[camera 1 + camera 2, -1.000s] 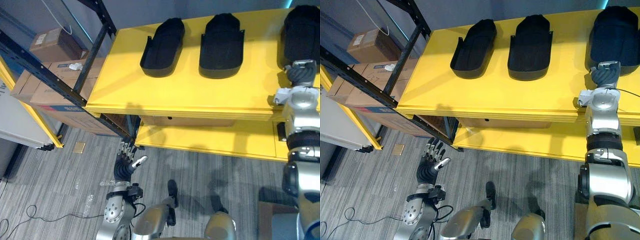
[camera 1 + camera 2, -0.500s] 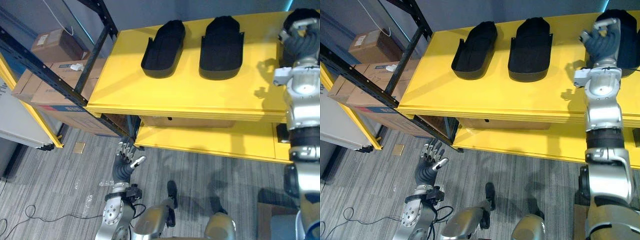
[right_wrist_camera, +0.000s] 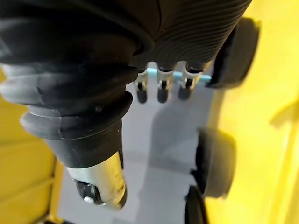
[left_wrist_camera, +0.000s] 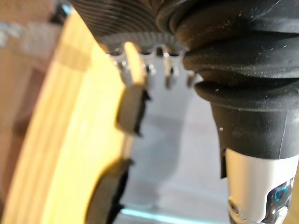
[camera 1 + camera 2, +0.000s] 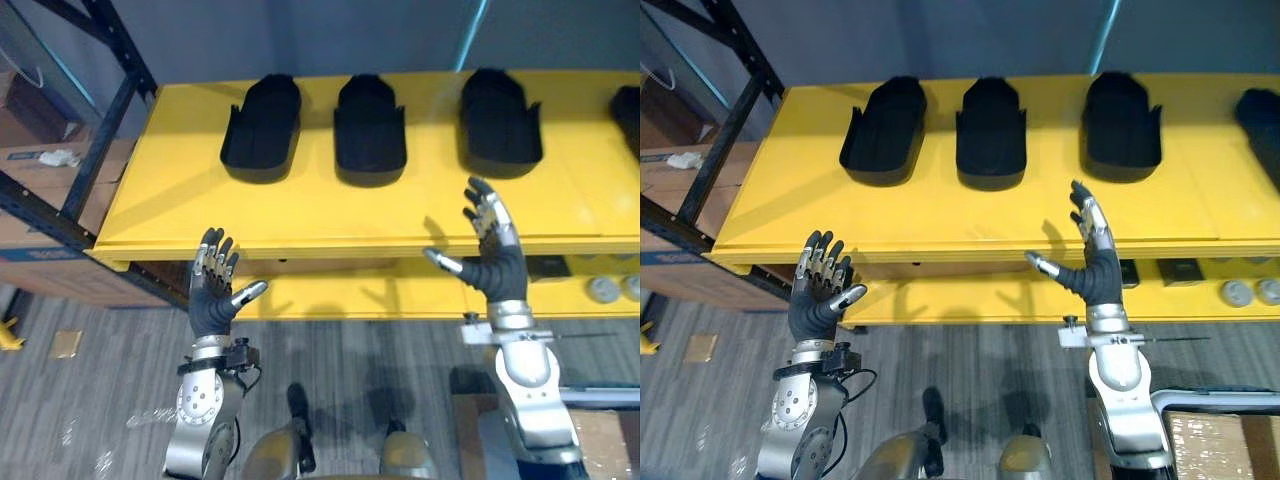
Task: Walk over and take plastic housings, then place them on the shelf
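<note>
The camera has swung round since half a second ago, so the yellow shelf (image 5: 330,210) now sits square ahead. Three black plastic housings lie in a row on its top, each apart from the next: the left housing (image 5: 262,125), the middle housing (image 5: 370,125) and the right housing (image 5: 499,120). Back then the right hand was up on the shelf at a housing. Now the right hand (image 5: 497,268) has come back off the shelf and is held up before the front edge, palm showing, fingers straight and spread, nothing in it. The left hand (image 5: 210,305) was held only a little lower than now. It has risen to the shelf's front edge near the left corner, fingers likewise straight, holding nothing.

A fourth housing (image 5: 629,108) at the shelf's right end is cut off by the picture's edge. On the shelf's lower level, under that end, sit small grey round things (image 5: 603,290); I can't tell what they are. From the wrists, the housings are only dark blurs on the yellow. Cardboard boxes (image 5: 25,190) stand left of the shelf, partly out of sight.
</note>
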